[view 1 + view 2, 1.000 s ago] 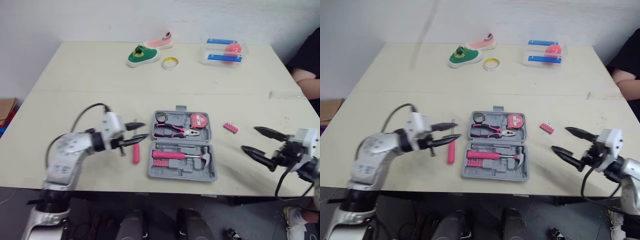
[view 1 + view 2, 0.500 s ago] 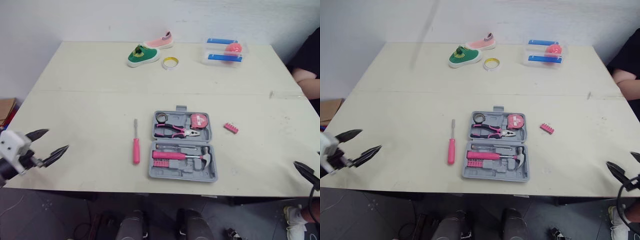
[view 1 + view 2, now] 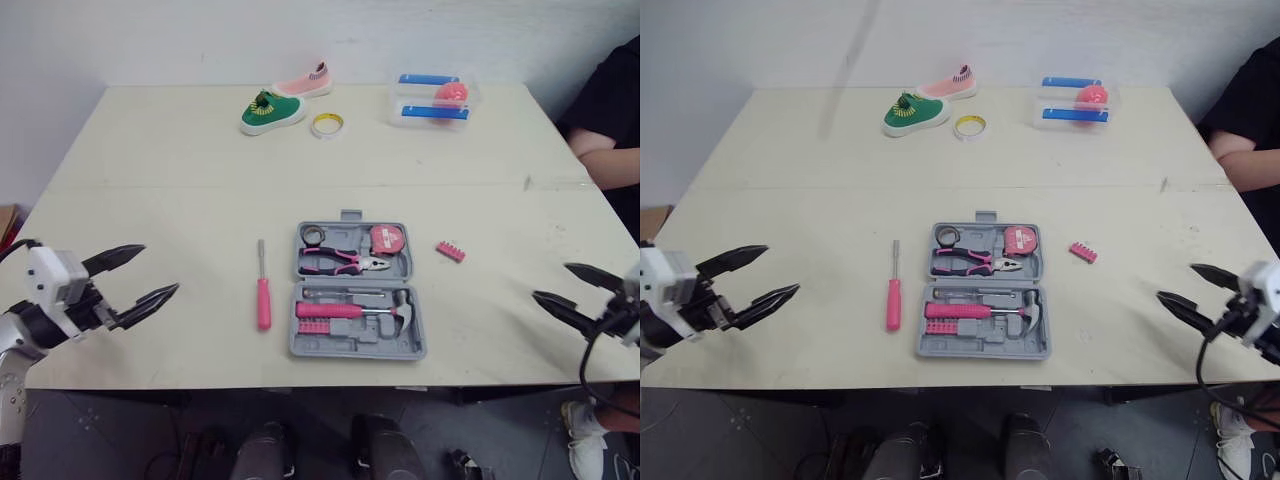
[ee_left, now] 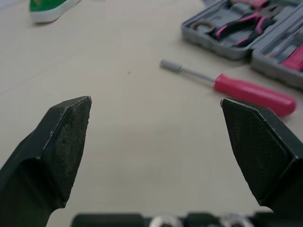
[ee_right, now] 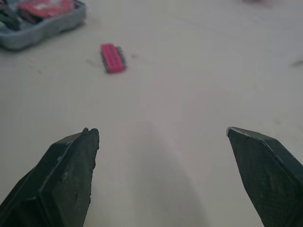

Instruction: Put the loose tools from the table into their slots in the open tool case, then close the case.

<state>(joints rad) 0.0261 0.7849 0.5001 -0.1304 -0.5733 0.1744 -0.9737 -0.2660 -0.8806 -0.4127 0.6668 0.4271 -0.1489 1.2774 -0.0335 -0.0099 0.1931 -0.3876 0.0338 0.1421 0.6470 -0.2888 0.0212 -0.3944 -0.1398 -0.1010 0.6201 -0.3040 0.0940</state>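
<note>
The grey tool case (image 3: 355, 291) lies open near the table's front, holding pink pliers, a tape measure, a hammer and a bit strip. A pink-handled screwdriver (image 3: 262, 296) lies loose just left of the case. A small pink bit holder (image 3: 450, 251) lies loose to the case's right. My left gripper (image 3: 140, 273) hovers open at the table's front left edge, well left of the screwdriver (image 4: 236, 85). My right gripper (image 3: 570, 288) is open at the front right edge, right of the bit holder (image 5: 112, 58).
At the table's far side sit a green shoe (image 3: 264, 112), a pink shoe (image 3: 302, 82), a yellow tape roll (image 3: 326, 124) and a clear box (image 3: 432, 100) with blue and pink items. A person's arm (image 3: 600, 130) rests at the right edge.
Both arms drew back from the case to the table's front corners, then came slightly inward. The camera view shifted a little. The tools lie where they were.
</note>
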